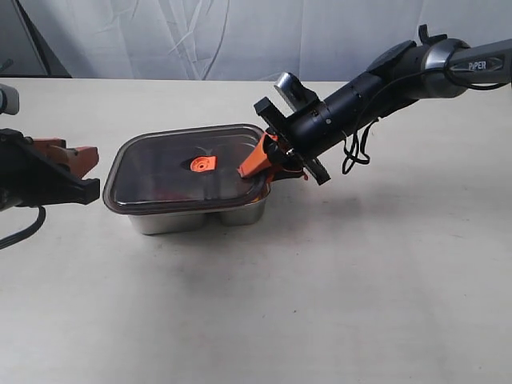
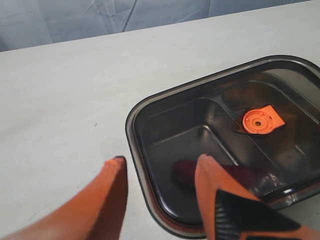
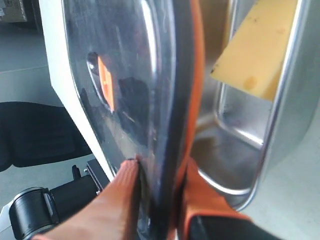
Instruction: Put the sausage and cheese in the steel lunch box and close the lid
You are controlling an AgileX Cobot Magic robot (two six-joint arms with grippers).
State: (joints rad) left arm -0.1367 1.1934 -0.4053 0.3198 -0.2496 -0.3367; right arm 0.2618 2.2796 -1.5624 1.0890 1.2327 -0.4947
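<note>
Found sausage [image 2: 186, 172], cheese [image 3: 260, 50] inside steel lunch box [image 1: 200, 218]; lid [image 1: 160, 172] on, unseated, clamped by right gripper [image 1: 250, 166]; left gripper [image 2: 160, 160] spread apart.

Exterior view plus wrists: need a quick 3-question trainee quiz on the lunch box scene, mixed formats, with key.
1. True or false: the lid lies flat on the table, beside the box.
2. Which gripper has the lid's edge between its fingers? A left; B right gripper; C neither.
3. Short answer: which two foods are inside the box?

Key
1. False: it sits on top of the box.
2. B.
3. The sausage, seen through the lid, and the cheese.
</note>
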